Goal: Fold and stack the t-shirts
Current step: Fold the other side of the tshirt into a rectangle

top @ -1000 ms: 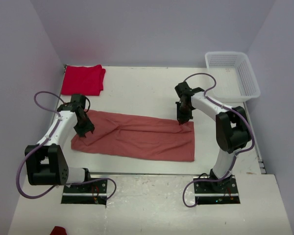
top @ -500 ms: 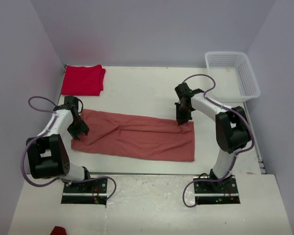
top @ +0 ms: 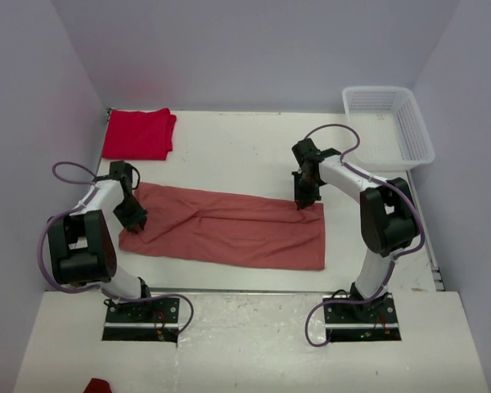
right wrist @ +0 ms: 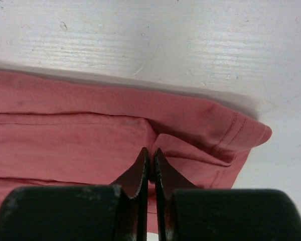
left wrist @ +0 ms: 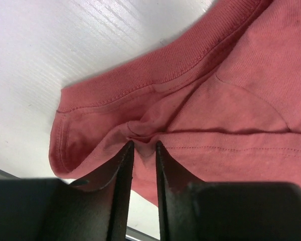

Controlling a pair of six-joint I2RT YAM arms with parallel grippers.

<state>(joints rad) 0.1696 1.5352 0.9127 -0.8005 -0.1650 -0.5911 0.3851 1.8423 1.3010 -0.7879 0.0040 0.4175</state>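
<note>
Left gripper (left wrist: 142, 145) pinches the left end of the dusty salmon-pink cloth t-shirt (top: 229, 229) spread on the white table (top: 229, 151); right gripper (right wrist: 149, 153) clamps its far right corner. Bright red folded cloth t-shirt (top: 137, 133) lies far left.

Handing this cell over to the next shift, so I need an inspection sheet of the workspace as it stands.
Surface: white table.
Job's things: salmon-pink t-shirt lying as a long flat band; red t-shirt folded, far-left corner.
Clutter: white basket, far right; red scrap, near edge.
Grippers: left gripper and right gripper each pinch an end of the salmon-pink t-shirt.
Cables: purple cables loop off both arms.
Surroundings: lilac walls.
</note>
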